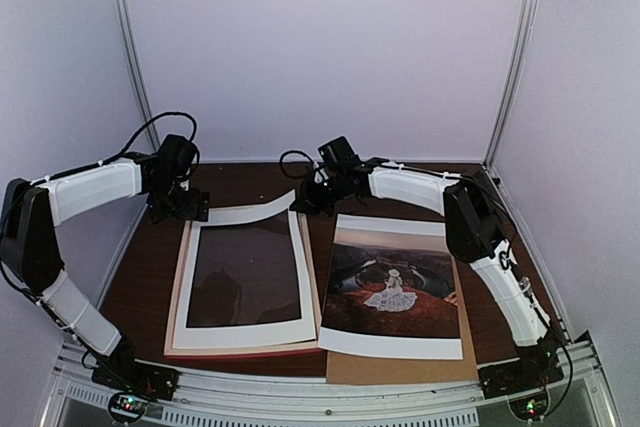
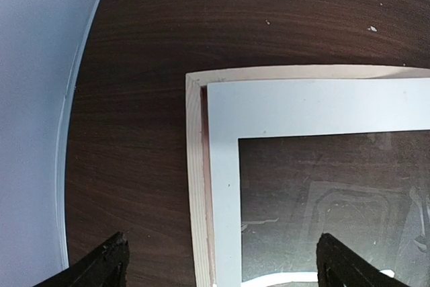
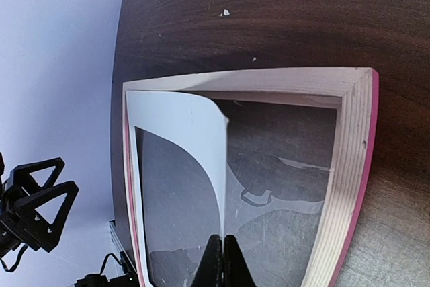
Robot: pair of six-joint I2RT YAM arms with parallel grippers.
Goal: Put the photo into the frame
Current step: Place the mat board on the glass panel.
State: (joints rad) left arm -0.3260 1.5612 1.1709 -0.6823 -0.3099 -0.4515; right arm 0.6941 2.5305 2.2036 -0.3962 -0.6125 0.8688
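The right pincer (image 3: 221, 260) is clamped on the white mat (image 1: 245, 332) at its far right corner, curling it off the frame (image 3: 346, 166) (left side). The left pincer (image 2: 222, 267) gapes, empty. The photo (image 1: 395, 282) lies right of the frame. A harder pull may crease the mat.

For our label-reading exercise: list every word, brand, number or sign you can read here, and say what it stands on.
No text can be read.
The photo, the frame, the white mat and the table show no lettering.
A small dark mark on the right arm is too blurred to read.
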